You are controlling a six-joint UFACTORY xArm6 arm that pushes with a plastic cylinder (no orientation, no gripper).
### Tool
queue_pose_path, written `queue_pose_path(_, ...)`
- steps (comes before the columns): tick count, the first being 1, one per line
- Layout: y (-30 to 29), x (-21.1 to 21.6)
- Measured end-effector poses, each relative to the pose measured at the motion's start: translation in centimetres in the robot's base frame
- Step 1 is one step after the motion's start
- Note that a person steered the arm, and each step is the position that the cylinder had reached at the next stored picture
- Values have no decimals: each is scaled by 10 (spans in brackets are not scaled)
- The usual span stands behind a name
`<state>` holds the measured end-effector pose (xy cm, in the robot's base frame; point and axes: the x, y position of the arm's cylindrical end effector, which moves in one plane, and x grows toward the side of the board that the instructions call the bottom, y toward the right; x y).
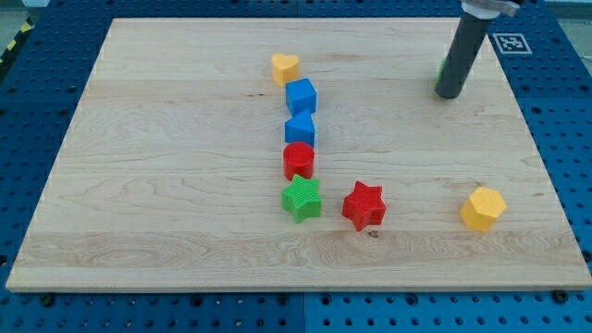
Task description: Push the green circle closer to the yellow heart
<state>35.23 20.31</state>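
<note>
The yellow heart (285, 67) lies near the view's top, left of centre. The green circle (443, 68) is at the top right, almost wholly hidden behind my rod; only a thin green sliver shows at the rod's left edge. My tip (450, 94) rests on the board right beside that green sliver, on its right and lower side. The green circle is far to the right of the yellow heart.
Below the heart runs a column: a blue cube (301, 95), a blue block (300, 129), a red circle (299, 160) and a green star (302, 199). A red star (363, 205) is right of the green star. A yellow hexagon (483, 208) sits at the lower right.
</note>
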Motion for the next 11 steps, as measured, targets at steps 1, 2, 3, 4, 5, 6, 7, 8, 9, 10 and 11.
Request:
queue_pose_path(1,-9,-28)
queue_pose_path(2,-6,-16)
queue_pose_path(3,31,29)
queue_pose_path(4,98,12)
queue_pose_path(5,119,-26)
queue_pose_path(6,99,-52)
queue_pose_path(7,71,-57)
queue_pose_path(8,66,-57)
queue_pose_path(9,66,-54)
queue_pose_path(10,66,-46)
queue_pose_path(11,64,-45)
